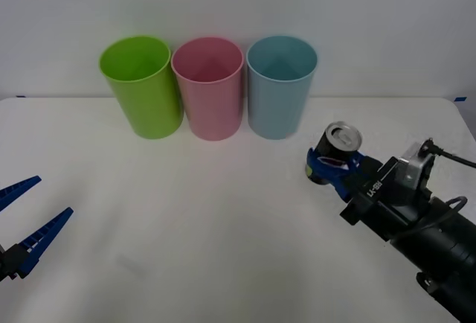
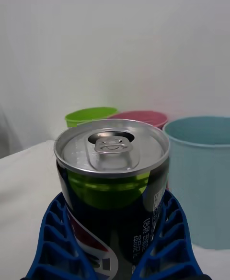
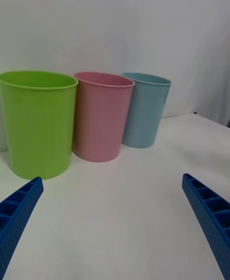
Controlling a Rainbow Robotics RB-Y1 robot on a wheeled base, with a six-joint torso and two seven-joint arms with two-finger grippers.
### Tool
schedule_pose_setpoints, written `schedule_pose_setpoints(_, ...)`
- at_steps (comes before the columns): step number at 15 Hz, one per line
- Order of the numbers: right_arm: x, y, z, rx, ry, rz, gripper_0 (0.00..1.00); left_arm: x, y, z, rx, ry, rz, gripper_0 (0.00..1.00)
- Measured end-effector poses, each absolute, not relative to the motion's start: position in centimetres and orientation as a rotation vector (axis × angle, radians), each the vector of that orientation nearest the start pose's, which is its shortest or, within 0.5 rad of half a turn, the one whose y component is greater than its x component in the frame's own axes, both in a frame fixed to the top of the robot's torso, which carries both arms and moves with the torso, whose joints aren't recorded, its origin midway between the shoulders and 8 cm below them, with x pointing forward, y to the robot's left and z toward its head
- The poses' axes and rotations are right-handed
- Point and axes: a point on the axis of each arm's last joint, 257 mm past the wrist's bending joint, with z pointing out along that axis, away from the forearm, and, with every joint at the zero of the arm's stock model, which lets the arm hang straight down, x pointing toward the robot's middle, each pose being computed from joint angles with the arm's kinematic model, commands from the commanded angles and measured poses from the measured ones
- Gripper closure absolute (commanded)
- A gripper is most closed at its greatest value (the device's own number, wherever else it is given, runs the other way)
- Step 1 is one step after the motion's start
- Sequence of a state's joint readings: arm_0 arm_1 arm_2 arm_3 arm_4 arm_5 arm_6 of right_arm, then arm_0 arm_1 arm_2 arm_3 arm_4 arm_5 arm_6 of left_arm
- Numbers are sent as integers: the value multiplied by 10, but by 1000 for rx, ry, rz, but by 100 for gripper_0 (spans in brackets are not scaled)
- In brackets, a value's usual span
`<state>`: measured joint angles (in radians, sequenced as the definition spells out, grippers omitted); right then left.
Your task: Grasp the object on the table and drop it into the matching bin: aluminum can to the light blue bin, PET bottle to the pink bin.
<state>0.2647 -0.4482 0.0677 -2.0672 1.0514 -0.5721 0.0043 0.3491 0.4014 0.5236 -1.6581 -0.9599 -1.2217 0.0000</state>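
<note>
The right gripper (image 1: 332, 168) has its blue ribbed fingers (image 2: 57, 241) pressed against both sides of the aluminum can (image 1: 336, 150), holding it upright around the middle of its body so that the upper wall and the shiny lid with its pull tab stand clear above the jaws. From the front it looks lifted well off the table (image 1: 223, 248), with the base clear of it. Ahead of the jaws and slightly to one side stands the light blue bin (image 1: 280, 87), near but not touching the can; the pink bin (image 1: 209, 87) is beside that, and a lime green bin (image 1: 141, 85) beyond.

I'd judge the can to be light, stiff enough across the middle but thin-walled, so a hard squeeze could dent it, and its smooth painted skin could slip in a loose hold. The sidewall, where the ribbed pads sit, is the sensible place to take it.

The wrap is dark with a green band under the rim and a red, white and blue roundel low down; a column of small white print runs down one side, too fine to read.

The left gripper (image 1: 21, 215) waits well apart over the table's left side, jaws spread wide, holding nothing
</note>
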Motion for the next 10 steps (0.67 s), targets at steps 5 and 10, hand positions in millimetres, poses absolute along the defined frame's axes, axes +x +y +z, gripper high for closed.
schedule_pose_setpoints(5, 420, -139, -55, -518, 1248, 594, 100, 342, 330, -169, 465, 1441, -567, 0)
schedule_pose_setpoints(10, 460, -133, -28, -519, 1221, 595, 100, 342, 330, -169, 465, 1441, -567, 0)
